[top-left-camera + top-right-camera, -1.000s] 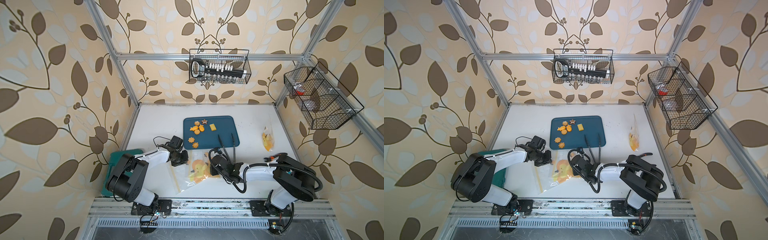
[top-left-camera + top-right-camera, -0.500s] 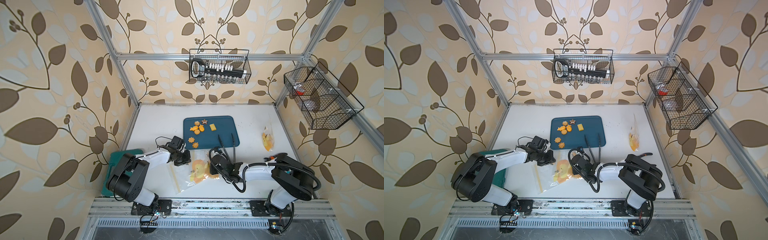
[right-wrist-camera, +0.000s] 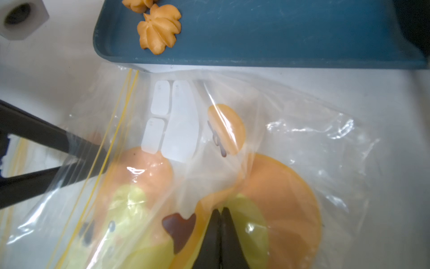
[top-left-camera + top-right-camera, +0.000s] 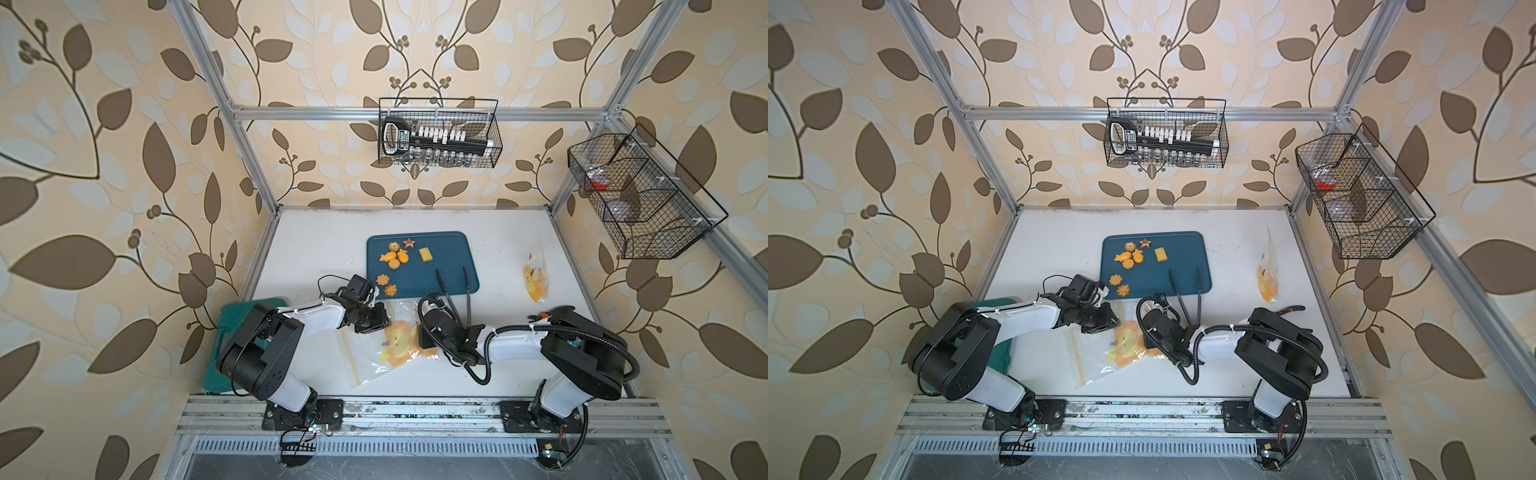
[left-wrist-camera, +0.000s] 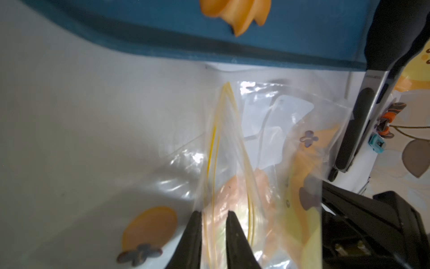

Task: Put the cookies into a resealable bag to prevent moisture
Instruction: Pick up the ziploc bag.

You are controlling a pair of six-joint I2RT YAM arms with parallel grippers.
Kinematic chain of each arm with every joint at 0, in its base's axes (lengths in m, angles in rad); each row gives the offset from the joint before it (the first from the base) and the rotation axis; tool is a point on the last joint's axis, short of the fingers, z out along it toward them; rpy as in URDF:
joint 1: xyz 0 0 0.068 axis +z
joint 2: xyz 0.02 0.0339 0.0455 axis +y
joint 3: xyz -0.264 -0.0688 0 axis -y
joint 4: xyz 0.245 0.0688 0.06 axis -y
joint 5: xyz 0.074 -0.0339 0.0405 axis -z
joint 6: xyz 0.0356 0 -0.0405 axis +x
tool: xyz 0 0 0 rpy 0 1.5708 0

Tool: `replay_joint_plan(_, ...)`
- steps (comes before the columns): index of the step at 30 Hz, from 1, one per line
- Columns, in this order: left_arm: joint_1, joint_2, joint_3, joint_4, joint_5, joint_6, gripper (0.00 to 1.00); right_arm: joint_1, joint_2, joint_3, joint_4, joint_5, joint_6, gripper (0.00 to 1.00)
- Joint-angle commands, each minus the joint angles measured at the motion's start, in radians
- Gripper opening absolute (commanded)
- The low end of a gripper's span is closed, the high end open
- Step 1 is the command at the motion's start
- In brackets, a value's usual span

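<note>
Right jaws, pressed together, pinched a fold of the clear, orange-printed resealable plastic bag (image 3: 302, 130), likely anchoring it. Left jaws stood slightly spread astride its yellow-striped mouth (image 5: 210, 149), apparently to part it. The small orange and brown cookies (image 4: 394, 258) lay beyond both jaws on the dark blue tray (image 4: 449, 257).

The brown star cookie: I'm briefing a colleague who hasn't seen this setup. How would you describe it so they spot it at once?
On the white table lies a dark blue tray, with cookies grouped in its far left part. The brown star cookie sits at the far edge of that group. It alone is brown; its neighbours are orange-yellow.
</note>
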Motion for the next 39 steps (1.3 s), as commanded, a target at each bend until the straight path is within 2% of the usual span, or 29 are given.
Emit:
replay_joint_plan(1,-0.022,0.014,-0.002,0.009,-0.004,-0.018,0.19,-0.004,0.037,-0.018,-0.087,-0.025,0.013,0.0)
replay_joint_plan(3,-0.03,0.01,-0.003,0.005,-0.02,-0.026,0.22,-0.005,0.034,-0.02,-0.085,-0.024,0.015,0.0)
replay_joint_plan(6,-0.036,0.003,-0.007,0.008,-0.023,-0.033,0.35,-0.006,0.035,-0.024,-0.079,-0.025,0.016,0.0)
replay_joint_plan(8,-0.04,-0.006,-0.011,0.013,-0.019,-0.04,0.37,-0.005,0.035,-0.025,-0.077,-0.027,0.016,0.0)
replay_joint_plan(11,-0.044,-0.015,-0.015,0.029,-0.006,-0.051,0.37,-0.008,0.033,-0.031,-0.068,-0.027,0.021,0.0)
replay_joint_plan(18,-0.087,-0.012,-0.002,0.034,-0.022,-0.067,0.21,-0.014,0.028,-0.054,-0.034,-0.037,0.036,0.0)
replay_joint_plan(21,-0.104,-0.016,0.004,0.039,-0.025,-0.072,0.21,-0.022,0.024,-0.069,-0.012,-0.049,0.046,0.0)
replay_joint_plan(24,-0.113,-0.029,0.003,0.042,-0.027,-0.077,0.41,-0.036,0.02,-0.086,0.017,-0.07,0.056,0.0)
replay_joint_plan(27,-0.113,-0.046,-0.001,0.044,-0.032,-0.083,0.55,-0.047,0.014,-0.1,0.033,-0.081,0.064,0.0)
replay_joint_plan(32,-0.114,-0.049,0.005,0.044,-0.038,-0.087,0.63,-0.055,-0.007,-0.121,0.037,-0.069,0.071,0.0)
replay_joint_plan(34,-0.115,-0.042,0.008,0.05,-0.039,-0.088,0.63,-0.06,-0.019,-0.132,0.04,-0.065,0.073,0.0)
replay_joint_plan(39,-0.124,-0.013,0.012,0.073,-0.042,-0.097,0.49,-0.071,-0.036,-0.16,0.06,-0.071,0.076,0.0)
